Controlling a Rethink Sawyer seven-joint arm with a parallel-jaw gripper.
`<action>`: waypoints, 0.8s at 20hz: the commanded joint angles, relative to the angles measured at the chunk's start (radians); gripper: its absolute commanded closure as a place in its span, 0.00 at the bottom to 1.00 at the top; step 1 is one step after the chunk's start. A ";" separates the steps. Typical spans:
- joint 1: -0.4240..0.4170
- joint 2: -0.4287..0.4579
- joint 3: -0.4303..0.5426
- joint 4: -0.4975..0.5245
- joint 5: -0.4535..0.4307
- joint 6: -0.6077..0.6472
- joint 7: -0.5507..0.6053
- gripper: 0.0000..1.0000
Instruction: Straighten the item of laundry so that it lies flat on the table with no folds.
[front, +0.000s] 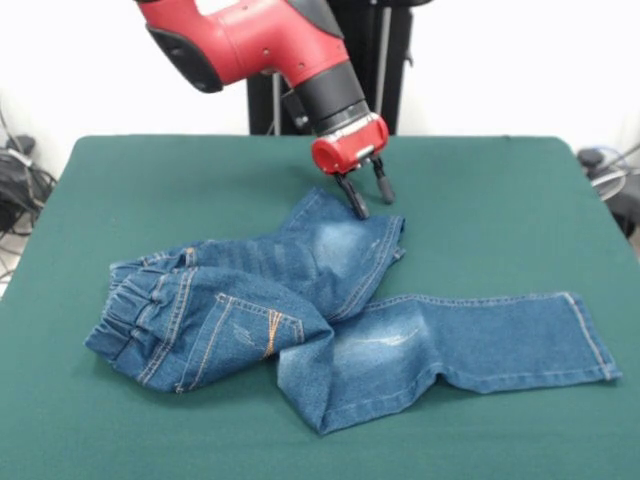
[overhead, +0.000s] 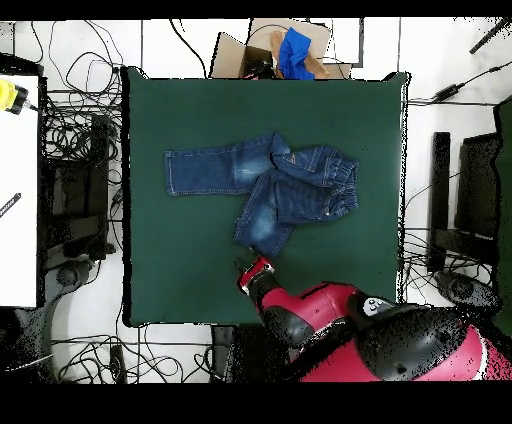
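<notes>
A: Looking across the table (front: 500, 180), what holds anything?

B: Nothing in the front view does. The jeans (front: 340, 310) lie crumpled on the green cloth, waistband bunched at picture left, one leg stretched flat toward the right, the other folded up toward the arm.

A: And the gripper (front: 367, 194)?

B: Its two dark fingers stand parted, clamping nothing. One tip sits at the hem of the folded leg; whether it touches the denim I cannot tell.

A: From overhead?

B: A cardboard box (overhead: 245, 50) at the table's (overhead: 370, 280) far edge has something blue (overhead: 294, 52) in it — what, I cannot tell. Cables (overhead: 75, 125) sprawl on the floor at both sides, and a white bench (overhead: 18, 200) runs along the left.

A: The jeans (overhead: 265, 185) there?

B: Around mid-table, the flat leg pointing left, the folded leg reaching down toward the gripper (overhead: 252, 268) just beside its hem, with nothing between them.
</notes>
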 joint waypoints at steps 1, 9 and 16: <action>-0.021 0.082 0.137 -0.148 -0.064 0.056 0.248 0.00; -0.022 0.027 0.143 -0.098 -0.020 0.070 0.226 0.00; 0.078 -0.438 0.165 0.105 0.159 0.310 0.144 0.00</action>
